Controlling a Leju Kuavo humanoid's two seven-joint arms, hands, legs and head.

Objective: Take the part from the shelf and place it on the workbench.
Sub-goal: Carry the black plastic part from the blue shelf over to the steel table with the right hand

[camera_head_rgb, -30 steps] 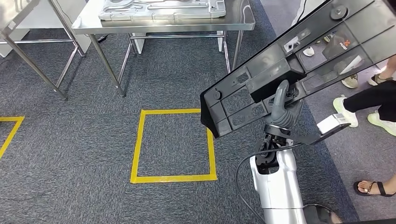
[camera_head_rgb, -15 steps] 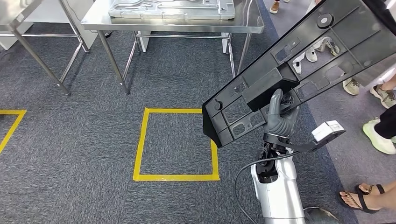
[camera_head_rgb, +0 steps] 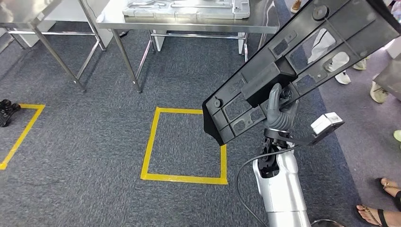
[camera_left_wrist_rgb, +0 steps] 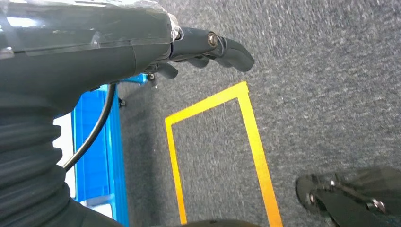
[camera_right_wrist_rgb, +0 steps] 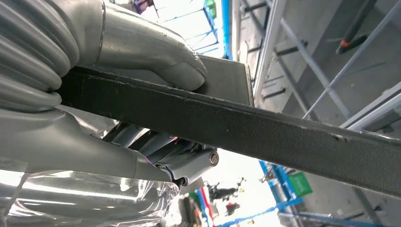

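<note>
The part (camera_head_rgb: 302, 61) is a long black plastic panel with ribs and cut-outs. It is held tilted above the carpet at the right of the head view. My right hand (camera_head_rgb: 279, 111) grips it from below near its middle, the thumb up against a raised block. In the right wrist view the thumb (camera_right_wrist_rgb: 156, 52) presses on the part's dark edge (camera_right_wrist_rgb: 283, 137). The workbench (camera_head_rgb: 189, 26), a steel table, stands ahead at the far side and carries a grey moulded tray (camera_head_rgb: 189, 8). My left hand (camera_left_wrist_rgb: 142, 42) hangs over the carpet, holding nothing, its fingers (camera_left_wrist_rgb: 217, 47) stretched out.
A yellow tape square (camera_head_rgb: 184, 144) marks the grey carpet between me and the workbench. A second steel table (camera_head_rgb: 28, 14) stands at the far left, with another yellow outline (camera_head_rgb: 23, 132) below it. People's feet (camera_head_rgb: 378, 90) stand along the right side. A blue rack (camera_left_wrist_rgb: 94, 156) is near my left hand.
The whole picture has shifted to the right, so the camera has moved. My right hand still holds the black part at the same tilt.
</note>
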